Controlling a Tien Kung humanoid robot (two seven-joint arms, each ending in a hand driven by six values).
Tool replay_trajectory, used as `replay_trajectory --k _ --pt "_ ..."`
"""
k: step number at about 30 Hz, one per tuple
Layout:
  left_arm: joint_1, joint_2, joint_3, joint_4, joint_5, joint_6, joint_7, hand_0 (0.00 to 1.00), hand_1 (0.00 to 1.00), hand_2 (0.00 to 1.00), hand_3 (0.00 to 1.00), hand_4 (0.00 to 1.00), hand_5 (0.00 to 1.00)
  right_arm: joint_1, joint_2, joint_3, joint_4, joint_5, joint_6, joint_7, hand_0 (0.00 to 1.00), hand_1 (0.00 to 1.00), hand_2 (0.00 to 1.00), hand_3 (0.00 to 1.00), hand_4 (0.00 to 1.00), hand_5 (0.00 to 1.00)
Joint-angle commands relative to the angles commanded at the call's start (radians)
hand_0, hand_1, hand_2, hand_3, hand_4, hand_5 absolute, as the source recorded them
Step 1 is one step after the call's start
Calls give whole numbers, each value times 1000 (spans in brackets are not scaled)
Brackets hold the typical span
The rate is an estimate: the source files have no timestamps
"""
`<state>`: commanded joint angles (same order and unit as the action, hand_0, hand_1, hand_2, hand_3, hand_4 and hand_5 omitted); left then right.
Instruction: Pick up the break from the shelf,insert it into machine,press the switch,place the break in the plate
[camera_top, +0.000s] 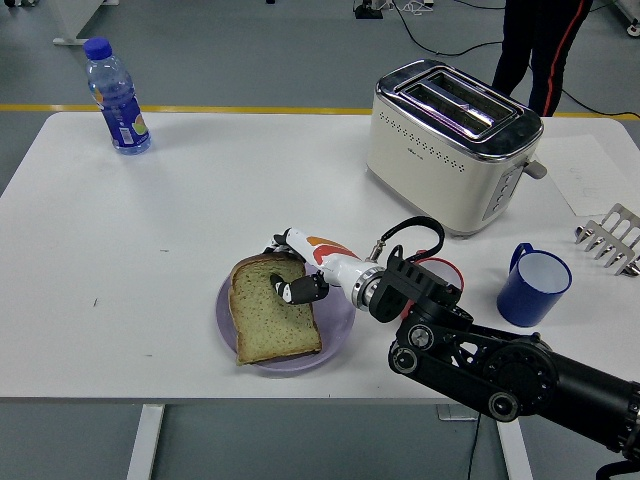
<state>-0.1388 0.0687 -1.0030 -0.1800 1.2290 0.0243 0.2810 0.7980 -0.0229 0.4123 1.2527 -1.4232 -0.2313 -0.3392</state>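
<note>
A slice of bread (272, 315) lies on the purple plate (335, 328) near the table's front edge. My right hand (292, 281) reaches in from the lower right, its thumb on top of the slice's upper right part and its fingers curled behind its top edge, still holding it. The cream toaster (452, 144) stands at the back right with empty slots and its lever (535, 168) on the right end. The metal bread rack (613, 239) is at the far right edge. My left hand is out of view.
A blue water bottle (117, 97) stands at the back left. A blue mug (534, 285) is right of my arm, with a red-rimmed cup (444, 270) partly hidden behind the arm. A person's legs (535, 45) stand beyond the table. A paper sheet (594, 170) lies at the right.
</note>
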Motion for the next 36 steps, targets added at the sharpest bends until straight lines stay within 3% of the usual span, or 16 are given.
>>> replay_trajectory --k 3,4,9,10,15,16,19,26,32,34,35,36 --pt "2 -1 0 0 2 0 0 678 698 687 557 286 865 -2 0 1 -3 -11 -1 -1 716 659 633 699 676 135" --pt "2 -1 0 0 3 -1 0 678 698 687 557 286 866 -2 0 2 -3 -13 -1 -2 783 725 698 747 692 152" --pt "4 -1 -1 0 5 -1 0 678 698 687 557 286 866 -6 -2 6 -3 -28 -5 -6 783 725 698 747 692 152" --pt "5 -1 -2 0 7 -1 0 678 698 687 557 285 867 -7 -2 8 -2 -35 -11 -6 864 828 829 842 718 172" --pt "7 -1 -2 0 9 -2 0 678 698 687 557 285 867 -10 -6 21 6 -53 -37 -2 864 828 829 842 718 172" --pt "7 -1 -2 0 9 -2 0 678 698 687 557 285 867 -10 -7 22 8 -54 -40 -2 887 858 885 870 728 178" --pt "6 0 1 0 5 -3 0 678 698 687 557 285 867 -9 -12 31 15 -59 -51 2 887 858 885 870 728 178" --pt "2 1 12 0 -15 -1 -4 678 698 687 557 284 867 -19 -82 151 167 -35 -78 61 887 862 893 883 735 186" --pt "1 1 15 0 -19 -1 -4 677 698 687 557 284 869 -25 -125 269 295 135 -104 187 873 845 870 865 729 201" --pt "1 1 15 0 -19 -1 -3 677 698 687 557 284 869 -38 -151 337 364 222 -86 264 873 845 870 865 729 201" --pt "1 1 15 0 -19 -1 -4 677 698 687 557 285 868 -41 -155 358 385 261 -77 288 802 787 797 746 662 214" --pt "2 1 15 0 -18 -1 -3 677 698 687 557 285 868 -47 -161 375 401 300 -68 308 802 787 797 746 662 214"
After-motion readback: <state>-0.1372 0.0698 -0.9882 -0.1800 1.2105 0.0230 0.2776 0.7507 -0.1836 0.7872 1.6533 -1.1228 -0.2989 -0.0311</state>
